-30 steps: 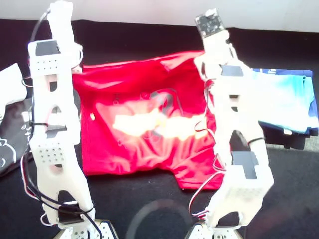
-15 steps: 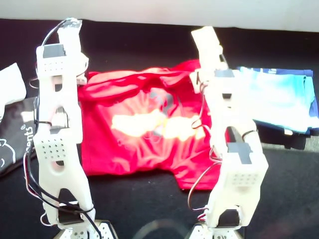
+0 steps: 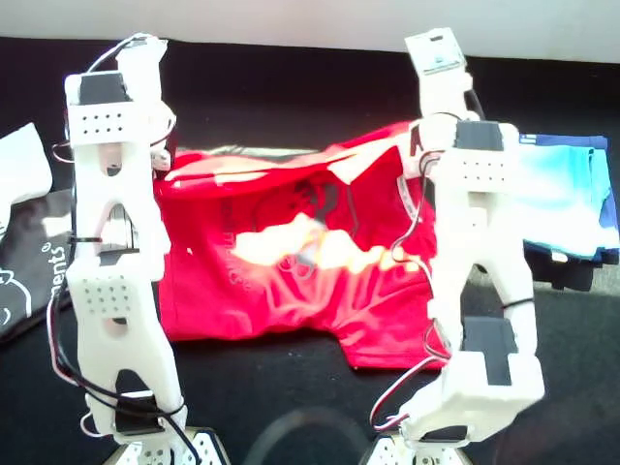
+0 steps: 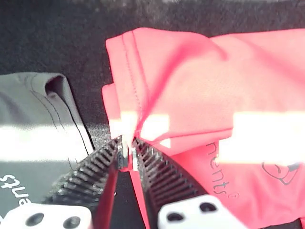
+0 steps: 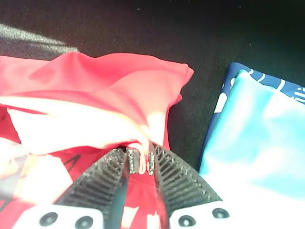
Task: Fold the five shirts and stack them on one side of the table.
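Red shirt: the red shirt (image 3: pixel 291 262) is thin, smooth, slightly glossy knit with a dark printed motif on the chest. It lies spread mid-table between the two arms. Its near part is flat, and its far edge is bunched into soft ridges.
Left arm: the left arm (image 3: pixel 111 252) is white plastic with perforated panels and loose wires. It stands over the shirt's left edge.
Right arm: the right arm (image 3: pixel 475 262) has the same build and stands over the shirt's right edge.
Blue shirt: the blue shirt (image 3: pixel 562 194) is folded to a rectangle, pale blue. It lies at the right, just beside the red one, on top of dark cloth.
Black shirt: the black shirt (image 3: pixel 29 262) is matte with white print and lies at the left edge.
White shirt: the white shirt (image 3: pixel 19 165) lies partly on the black one.
Left gripper: the left gripper (image 4: pixel 127 155) has ribbed black jaws clenched on the red shirt's stitched hem at its far left corner.
Right gripper: the right gripper (image 5: pixel 139 160) pinches a tuck of red cloth at the far right corner.
Change: a second ago the far edge lay flatter and farther back. It is now drawn up at both corners and folded toward the near side. The right arm's near links have swung to the right.
Table: the table (image 3: pixel 291 77) is covered in black, felt-like cloth.
Room: a pale wall (image 3: pixel 291 17) runs along the far side.
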Controlling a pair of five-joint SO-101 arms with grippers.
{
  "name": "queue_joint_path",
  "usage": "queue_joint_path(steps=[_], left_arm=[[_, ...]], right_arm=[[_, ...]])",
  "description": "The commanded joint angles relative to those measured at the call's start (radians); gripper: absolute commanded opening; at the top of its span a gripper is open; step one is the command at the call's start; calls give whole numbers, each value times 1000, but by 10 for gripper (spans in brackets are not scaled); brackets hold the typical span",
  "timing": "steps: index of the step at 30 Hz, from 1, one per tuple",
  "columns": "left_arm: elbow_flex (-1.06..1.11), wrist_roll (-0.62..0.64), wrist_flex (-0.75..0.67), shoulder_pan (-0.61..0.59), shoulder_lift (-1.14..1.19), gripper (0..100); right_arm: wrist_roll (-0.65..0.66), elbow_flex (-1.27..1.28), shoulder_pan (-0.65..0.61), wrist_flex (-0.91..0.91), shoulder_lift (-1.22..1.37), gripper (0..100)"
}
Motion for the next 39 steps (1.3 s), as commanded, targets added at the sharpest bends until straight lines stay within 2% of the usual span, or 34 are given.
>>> queue_joint_path(steps=[1, 7, 14, 18, 23, 31, 39], left_arm=[[200, -6, 11, 24, -226, 9], [677, -28, 8, 35, -565, 9], [983, -29, 0, 38, -737, 9], [1112, -46, -5, 36, -820, 9], [1268, -101, -38, 35, -937, 9], [1527, -123, -186, 33, -1013, 9], [1570, -157, -227, 33, -1013, 9]], right_arm=[[-6, -44, 24, 74, -91, 7], [-5, 88, 24, 196, -220, 7], [71, 585, 27, 45, -575, 7], [109, 785, 38, 28, -785, 7], [178, 905, 120, 33, -958, 7], [247, 1018, 145, 122, -1043, 7], [261, 1141, 145, 154, -1148, 7]])
